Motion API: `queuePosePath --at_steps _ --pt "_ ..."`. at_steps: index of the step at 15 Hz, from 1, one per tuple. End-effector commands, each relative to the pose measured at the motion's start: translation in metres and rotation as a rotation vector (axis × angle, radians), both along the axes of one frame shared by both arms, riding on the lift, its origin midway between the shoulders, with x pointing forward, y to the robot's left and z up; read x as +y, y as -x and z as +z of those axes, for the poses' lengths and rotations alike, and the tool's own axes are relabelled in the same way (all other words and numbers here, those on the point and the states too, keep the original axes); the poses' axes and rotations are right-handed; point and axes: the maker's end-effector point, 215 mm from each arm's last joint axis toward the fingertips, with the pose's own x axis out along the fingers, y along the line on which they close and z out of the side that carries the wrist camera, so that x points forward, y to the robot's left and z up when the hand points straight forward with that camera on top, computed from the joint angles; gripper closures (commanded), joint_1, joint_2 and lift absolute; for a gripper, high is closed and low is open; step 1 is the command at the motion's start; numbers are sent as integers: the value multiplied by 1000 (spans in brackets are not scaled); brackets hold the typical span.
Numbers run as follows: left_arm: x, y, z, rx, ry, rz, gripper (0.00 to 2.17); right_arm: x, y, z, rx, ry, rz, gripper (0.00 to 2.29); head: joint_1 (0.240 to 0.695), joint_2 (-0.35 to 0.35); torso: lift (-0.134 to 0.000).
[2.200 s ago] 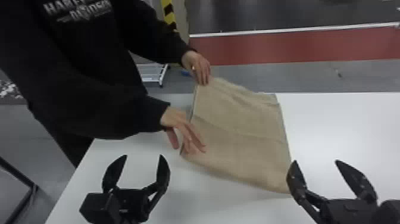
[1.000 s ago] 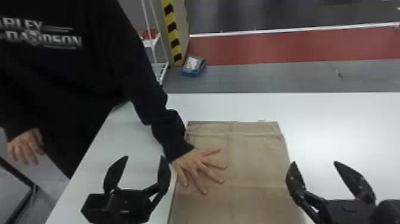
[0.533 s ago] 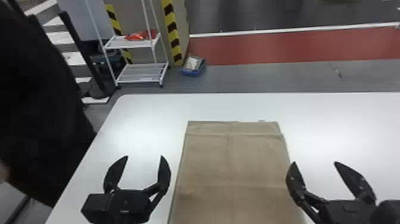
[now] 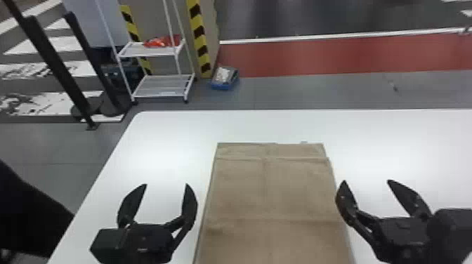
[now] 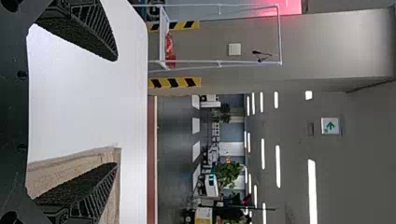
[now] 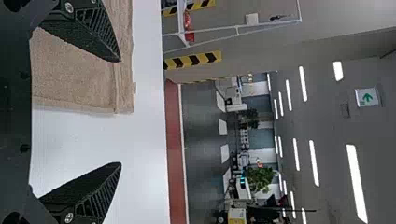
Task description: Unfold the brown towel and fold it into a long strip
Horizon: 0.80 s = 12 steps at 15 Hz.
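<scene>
Person's hand off the brown towel (image 4: 267,189); we can likely start unfolding.
Lies flat, lower centre; left gripper (image 4: 166,184) and right gripper (image 4: 366,180) gape empty.

Left gripper (image 4: 166,184) is observed low in the head view, on the left, pointing forward with jaws spread wide. Right gripper (image 4: 366,181) is observed low on the right, roughly level with the left one, also pointing forward, jaws likewise spread. Both wrist views confirm a broad gap between tapered tips.
</scene>
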Motion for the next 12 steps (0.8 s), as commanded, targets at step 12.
queuePosePath --at_steps 12 --pt "-6 -16 -7 27 10 -14 73 31 -132 -69 211 -5 155 93 695 119 -123"
